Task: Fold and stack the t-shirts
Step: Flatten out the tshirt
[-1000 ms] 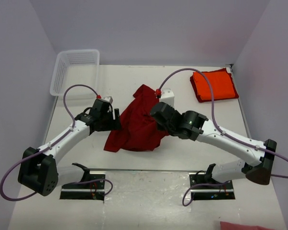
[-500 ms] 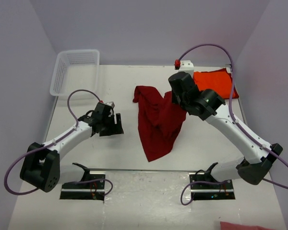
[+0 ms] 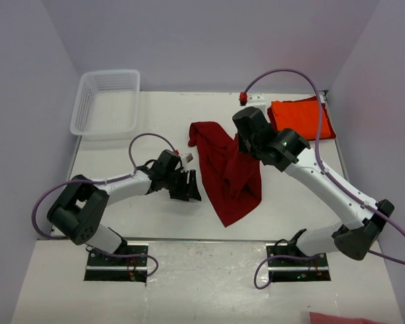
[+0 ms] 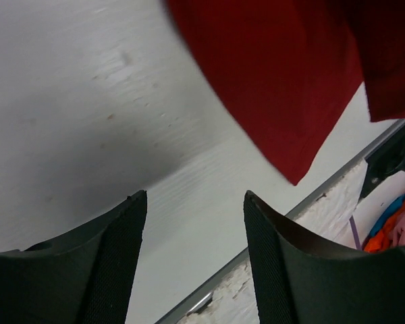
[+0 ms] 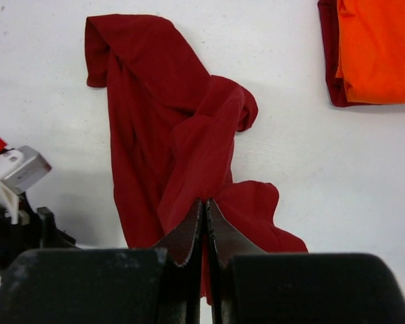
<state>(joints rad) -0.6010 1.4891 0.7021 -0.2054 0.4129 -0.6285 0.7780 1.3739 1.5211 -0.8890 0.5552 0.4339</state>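
Overall, the white tabletop (image 3: 155, 216) carries two t-shirts and a basket. The right arm (image 3: 324, 182) reaches from the near right corner toward the table's middle. The left arm (image 3: 121, 185) lies low along the near left side.

The dark crimson red cloth t-shirt (image 3: 226, 179) lies crumpled and unfolded at the middle of the table. It is drawn into a long shape, with a bunched lobe at the far left and a tapering tip toward the near edge.

The white plastic mesh basket (image 3: 81, 111) stands at the far left corner, well apart from the cloth. The bright orange cloth t-shirt (image 3: 300, 120) lies folded flat at the far right corner. The right wrist view shows a dark red edge under its left side. Bare table separates it from the crimson t-shirt.

The right gripper (image 5: 204, 202) hangs over the right-hand part of the crimson t-shirt. Its jaws are pressed together on a ridge of that cloth, and the fabric rises in a fold up to their tips.

The left gripper (image 4: 192, 199) sits low just left of the crimson t-shirt's near portion. Its jaws stand apart with only bare table between them and grip nothing. The cloth's edge lies just beyond the fingertips, not touching them.
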